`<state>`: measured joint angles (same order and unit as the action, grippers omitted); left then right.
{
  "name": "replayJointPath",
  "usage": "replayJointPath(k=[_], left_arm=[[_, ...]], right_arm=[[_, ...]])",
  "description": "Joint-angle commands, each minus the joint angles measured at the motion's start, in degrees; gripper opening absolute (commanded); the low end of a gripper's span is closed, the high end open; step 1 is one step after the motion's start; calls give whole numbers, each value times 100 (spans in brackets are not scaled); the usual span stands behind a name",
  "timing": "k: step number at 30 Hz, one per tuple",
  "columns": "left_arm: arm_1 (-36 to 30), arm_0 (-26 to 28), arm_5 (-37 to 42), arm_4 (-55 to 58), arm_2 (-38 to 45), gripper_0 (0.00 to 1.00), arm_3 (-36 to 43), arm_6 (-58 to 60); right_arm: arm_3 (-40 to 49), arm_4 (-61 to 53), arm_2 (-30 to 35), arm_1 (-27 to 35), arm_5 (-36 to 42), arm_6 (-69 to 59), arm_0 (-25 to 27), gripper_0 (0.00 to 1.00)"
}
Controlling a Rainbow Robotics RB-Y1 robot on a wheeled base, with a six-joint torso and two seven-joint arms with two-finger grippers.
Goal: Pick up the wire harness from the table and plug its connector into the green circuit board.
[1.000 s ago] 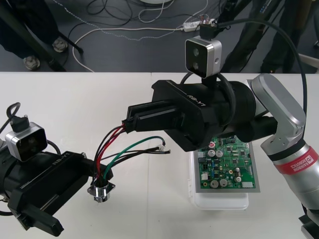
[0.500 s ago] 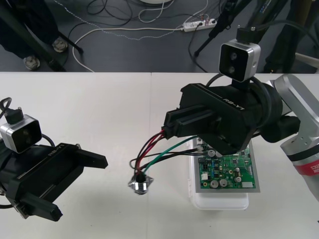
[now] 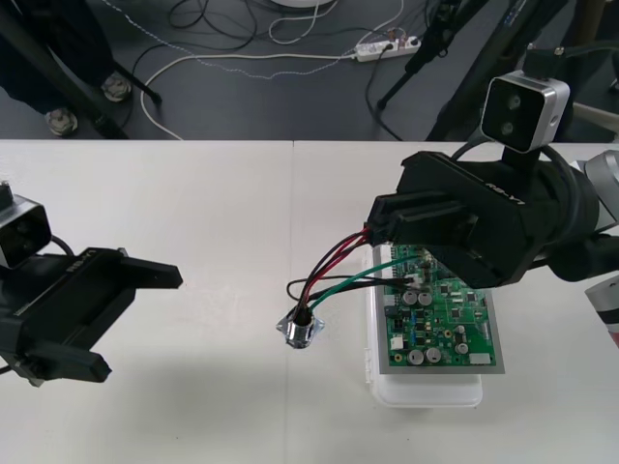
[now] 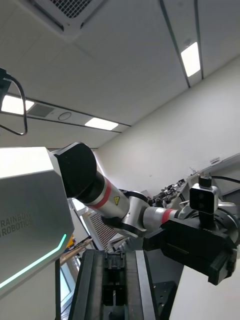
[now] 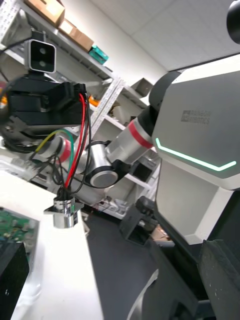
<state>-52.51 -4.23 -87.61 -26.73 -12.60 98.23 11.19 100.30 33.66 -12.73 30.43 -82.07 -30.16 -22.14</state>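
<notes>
Evidently right gripper (image 3: 379, 225) clamps harness (image 3: 300, 329), one end hidden.

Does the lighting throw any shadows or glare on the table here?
Front view: soft, even light; a faint shadow lies on the table under the open left gripper, a small one around the metal socket. Left wrist view: the socket gleams below the wires held by the right gripper.
</notes>
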Motion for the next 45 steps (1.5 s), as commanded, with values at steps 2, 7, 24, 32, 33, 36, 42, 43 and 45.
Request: replayJointPath(k=[2,7,24,32,33,36,42,43,45], left_arm=[[-418,-315,25,-34,302,100,-103,217],[-471,-605,148,-43,293,100,-366,200],[-453,-1502,860,-421,258,100,-709,138],[-453,-1915,1334,-403,-23,100,-700,50],[-453,-1985,1440,-403,-76,100,-709,42],[-453,-2143,1598,-394,-208,100,-709,33],[-330,-2381,1791,-412,-287,100,-700,-20],[-269,-2442,1800,-447,-287,100,-709,-29],[-163,-2548,1826,-509,-287,100,-700,-38]], right_arm=[[209,88,377,191,270,36,139,0],[262,184,474,218,701,98,201,0],[675,967,887,288,1483,71,508,0],[912,967,992,385,1720,124,693,0],[974,967,1027,385,1773,142,711,0],[1053,967,1071,376,1852,185,746,0],[1273,1116,1150,271,2054,282,842,0],[1326,1204,1185,235,2081,300,860,0],[1422,1345,1238,165,2081,335,913,0]])
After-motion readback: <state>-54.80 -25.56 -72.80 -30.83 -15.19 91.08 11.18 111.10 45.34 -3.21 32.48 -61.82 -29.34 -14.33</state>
